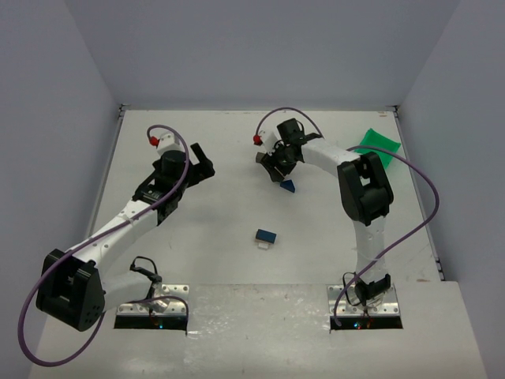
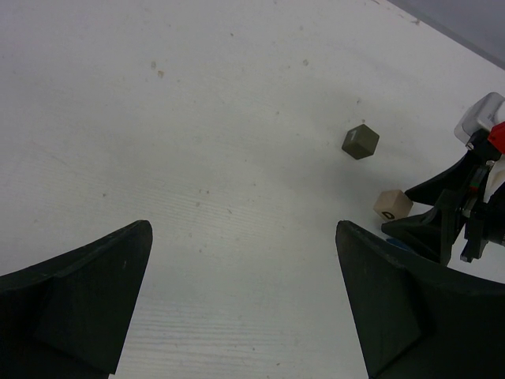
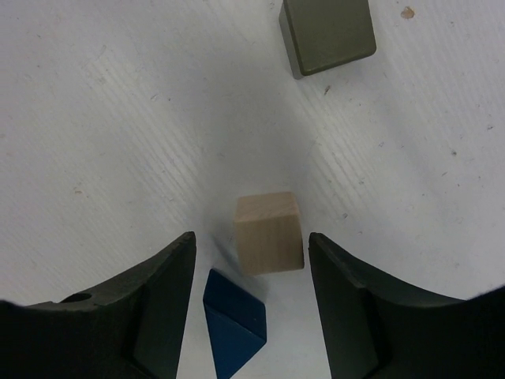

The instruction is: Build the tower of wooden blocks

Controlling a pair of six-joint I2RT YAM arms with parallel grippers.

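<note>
In the right wrist view my right gripper (image 3: pixel 251 272) is open and low over the table. A beige cube (image 3: pixel 269 232) sits between its fingertips, nearer the right finger, and a blue roof-shaped piece (image 3: pixel 234 324) lies just inside the left finger. A dark grey block (image 3: pixel 327 33) lies further ahead. In the top view the right gripper (image 1: pixel 278 170) is at the back middle, with the blue roof piece (image 1: pixel 288 186) beside it. A blue block on a pale piece (image 1: pixel 266 237) sits mid-table. My left gripper (image 1: pixel 203 164) is open and empty, and shows so in its wrist view (image 2: pixel 245 300).
A green plastic bin (image 1: pixel 377 146) stands at the back right, behind the right arm. The left wrist view shows the grey block (image 2: pixel 360 141), the beige cube (image 2: pixel 392 205) and the right gripper (image 2: pixel 446 217) off to its right. Grey walls enclose the table.
</note>
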